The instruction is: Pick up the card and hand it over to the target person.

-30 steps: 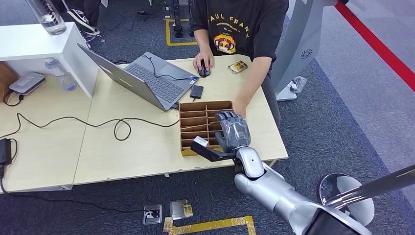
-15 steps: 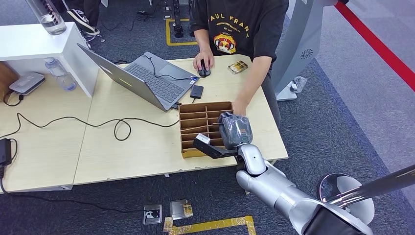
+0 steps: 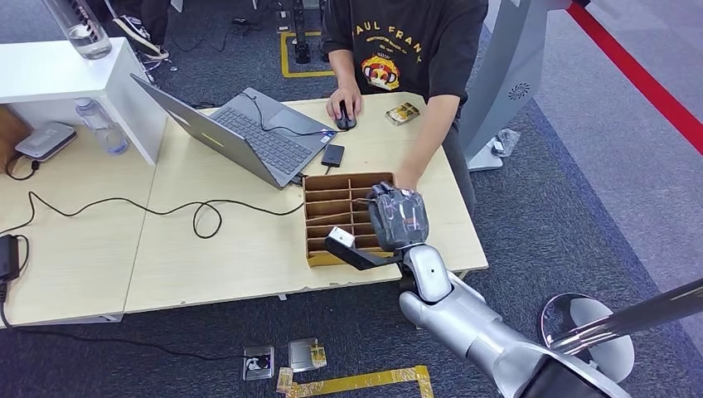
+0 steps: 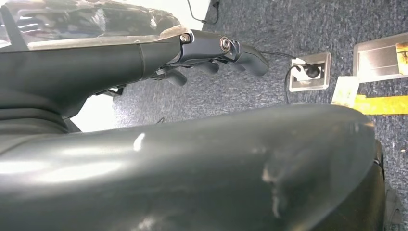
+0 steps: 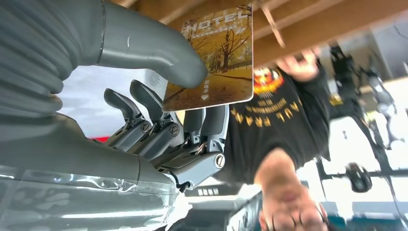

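One thin card [image 5: 211,57] sits pinched between the right hand's [image 3: 396,217] thumb and fingers, above the wooden box [image 3: 327,217] near the table's [image 3: 232,249] front edge. It looks light, stiff and slippery, so holding its flat faces seems best.

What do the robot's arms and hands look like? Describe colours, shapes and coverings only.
The right arm is a smooth, rounded silver shell. The right robot hand has a grey ribbed cover, clear plastic wrap, a thick grey thumb and darker fingers with silver screws. The left robot hand is dark grey, with similar screws.
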Controlling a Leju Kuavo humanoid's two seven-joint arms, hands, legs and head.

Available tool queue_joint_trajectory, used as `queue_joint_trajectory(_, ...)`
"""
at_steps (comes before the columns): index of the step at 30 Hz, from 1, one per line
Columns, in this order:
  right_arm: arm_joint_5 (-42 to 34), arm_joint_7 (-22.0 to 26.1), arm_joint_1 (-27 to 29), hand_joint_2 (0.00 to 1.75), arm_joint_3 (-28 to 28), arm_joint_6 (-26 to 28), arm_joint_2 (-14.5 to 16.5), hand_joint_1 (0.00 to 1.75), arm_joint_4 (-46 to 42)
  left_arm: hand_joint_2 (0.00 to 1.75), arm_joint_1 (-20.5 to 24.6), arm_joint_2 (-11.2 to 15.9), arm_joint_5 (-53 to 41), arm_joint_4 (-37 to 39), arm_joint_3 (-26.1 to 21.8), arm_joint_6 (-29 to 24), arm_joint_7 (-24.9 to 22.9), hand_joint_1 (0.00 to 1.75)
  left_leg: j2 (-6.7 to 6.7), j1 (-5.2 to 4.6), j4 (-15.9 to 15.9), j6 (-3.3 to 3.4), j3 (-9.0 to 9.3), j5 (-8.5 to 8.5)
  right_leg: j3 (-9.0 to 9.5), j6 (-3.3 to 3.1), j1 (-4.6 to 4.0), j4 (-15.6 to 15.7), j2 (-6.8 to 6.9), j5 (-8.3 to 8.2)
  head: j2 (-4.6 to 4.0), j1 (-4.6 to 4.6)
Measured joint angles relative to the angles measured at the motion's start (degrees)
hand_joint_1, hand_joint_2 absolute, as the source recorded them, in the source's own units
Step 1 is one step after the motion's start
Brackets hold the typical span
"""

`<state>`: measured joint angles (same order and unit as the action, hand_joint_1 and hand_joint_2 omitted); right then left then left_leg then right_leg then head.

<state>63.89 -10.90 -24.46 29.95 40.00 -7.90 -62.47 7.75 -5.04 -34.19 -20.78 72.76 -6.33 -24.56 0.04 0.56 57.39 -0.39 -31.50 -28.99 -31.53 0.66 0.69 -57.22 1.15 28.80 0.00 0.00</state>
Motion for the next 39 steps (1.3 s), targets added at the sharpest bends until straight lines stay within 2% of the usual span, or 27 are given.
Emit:
queue_joint_trajectory(8, 0.62, 0.37, -0.56, 1.75, -1.66, 0.00, 0.69, 1.61, 1.02, 0.00, -0.17, -0.01, -0.11, -0.11, -0.15, -0.14, 0.15, 0.00, 0.05, -0.01, 0.00, 0.00, -0.02, 0.02, -0.02, 0.01, 0.01, 0.00, -0.03, -0.03, 0.00, 0.00)
queue_joint_trajectory(14, -3.10, 0.54, -6.19, 1.75, 1.65, 0.00, 1.50, 1.63, 10.25, 0.00, -0.14, 0.08, -0.87, -0.50, 0.37, 0.18, 0.57, 0.00, 0.15, -0.01, -0.02, 0.00, 0.01, 0.01, -0.03, 0.02, 0.01, 0.01, -0.12, -0.06, 0.00, 0.00)
queue_joint_trajectory(22, -4.42, 3.53, -12.03, 1.75, 1.18, 0.00, 5.92, 1.62, 22.72, 0.00, -0.13, 0.12, -1.39, -0.94, 0.45, 0.10, 1.42, 0.00, 0.23, 0.00, -0.08, 0.00, 0.10, 0.03, 0.04, 0.00, 0.00, 0.07, -0.22, -0.10, 0.00, 0.00)
queue_joint_trajectory(27, -3.85, 3.98, -14.00, 1.75, 1.48, 0.00, 7.79, 1.58, 26.27, 0.00, -0.19, 0.13, -1.36, -1.17, 0.45, -0.05, 1.53, 0.00, 0.30, 0.00, -0.12, 0.00, 0.16, 0.02, 0.07, -0.01, 0.00, 0.09, -0.32, -0.11, 0.00, 0.00)
queue_joint_trajectory(29, -2.99, 4.12, -14.19, 1.75, 1.16, 0.00, 8.13, 1.43, 26.34, 0.00, -0.22, 0.12, -1.40, -1.24, 0.48, -0.04, 1.53, 0.00, 0.24, 0.00, -0.09, 0.00, 0.12, 0.01, 0.05, 0.00, 0.00, 0.06, -0.24, -0.08, 0.00, 0.00)
queue_joint_trajectory(33, -1.11, 4.54, -13.56, 1.75, -0.35, 0.00, 8.55, 0.08, 24.29, 0.00, -0.14, 0.11, -1.56, -1.31, 0.62, 0.27, 1.39, 0.00, 0.17, 0.00, -0.07, 0.00, 0.10, 0.01, 0.06, 0.00, 0.00, 0.05, -0.17, -0.06, 0.00, 0.00)
queue_joint_trajectory(34, -0.72, 4.87, -13.33, 1.75, -0.74, 0.00, 8.61, 0.01, 23.61, 0.00, -0.11, 0.12, -1.59, -1.33, 0.65, 0.37, 1.38, 0.00, 0.14, 0.00, -0.06, 0.00, 0.07, 0.01, 0.04, 0.00, 0.00, 0.04, -0.13, -0.05, 0.00, 0.00)
queue_joint_trajectory(39, 0.47, 6.63, -11.84, 1.75, -2.97, 0.00, 8.78, 0.00, 20.16, 0.00, -0.04, 0.20, -1.49, -1.46, 0.49, 0.49, 1.52, 0.00, 0.08, 0.00, -0.02, 0.01, 0.02, 0.00, 0.01, 0.01, 0.00, 0.01, -0.07, -0.03, 0.00, 0.00)
